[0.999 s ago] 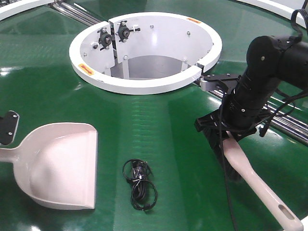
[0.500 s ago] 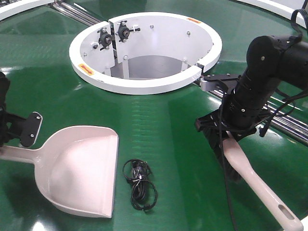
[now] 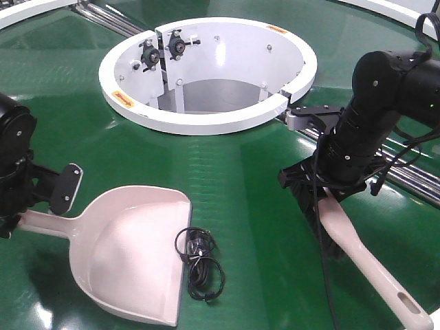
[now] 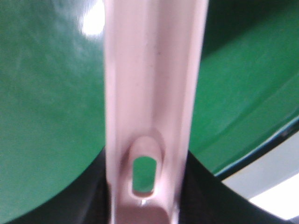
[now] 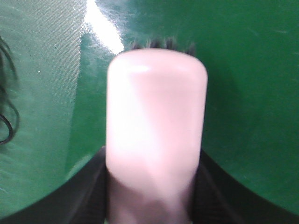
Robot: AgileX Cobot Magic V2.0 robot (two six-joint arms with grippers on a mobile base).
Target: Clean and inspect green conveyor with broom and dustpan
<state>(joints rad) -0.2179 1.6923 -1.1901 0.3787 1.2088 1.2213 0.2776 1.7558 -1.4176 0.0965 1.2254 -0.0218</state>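
Observation:
The green conveyor (image 3: 234, 172) fills the front view. My left gripper (image 3: 49, 210) is shut on the slotted handle of the pale pink dustpan (image 3: 134, 265), which rests on the belt at the lower left. Its front edge is right beside a black cable tangle (image 3: 199, 265). The left wrist view shows the dustpan handle (image 4: 149, 93) between the jaws of my left gripper (image 4: 147, 196). My right gripper (image 3: 331, 196) is shut on the broom (image 3: 364, 258); its bristles are on the belt and its handle points to the lower right. The right wrist view shows the broom's back (image 5: 156, 116) in my right gripper (image 5: 152, 186).
The white ring hub (image 3: 206, 120) stands at the back centre with an open well. Steel rollers (image 3: 412, 182) run along the seam behind the right arm and at the top left (image 3: 110, 20). The cable tangle also shows at the right wrist view's left edge (image 5: 5, 116).
My left gripper has carried the dustpan to the right across the belt, up to the black cable tangle. The right arm and broom have not moved.

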